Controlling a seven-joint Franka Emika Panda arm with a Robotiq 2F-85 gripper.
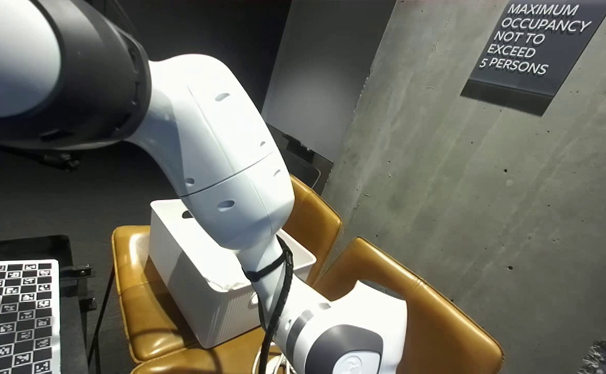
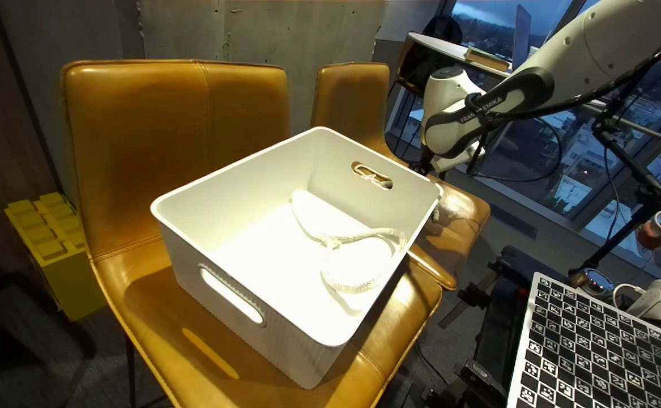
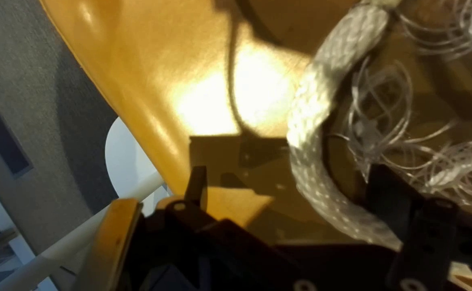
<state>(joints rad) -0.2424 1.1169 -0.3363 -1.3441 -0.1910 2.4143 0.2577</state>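
In the wrist view my gripper (image 3: 289, 180) stands open over a tan leather chair seat (image 3: 167, 52). A thick, white braided rope (image 3: 308, 121) curves between its fingers, nearer the right one, and passes behind that finger. I cannot tell whether they touch. Loose frayed strands (image 3: 381, 121) lie to the right. In an exterior view the gripper (image 2: 422, 166) is small and dark, mostly hidden behind a white box (image 2: 290, 345). Another white rope piece (image 2: 336, 241) lies inside that box. White cord (image 1: 278, 361) also shows beside the arm's wrist (image 1: 349, 345) in an exterior view; the fingers are out of frame there.
The box stands on a tan chair (image 2: 188, 351), beside the chair under my gripper (image 2: 466, 212). Chair backs (image 2: 347, 102) rise behind, before a concrete wall (image 1: 489, 208). A checkered board (image 2: 596, 351) and a black stand (image 2: 627, 221) are nearby. A yellow block (image 2: 52, 238) sits low beside the box's chair.
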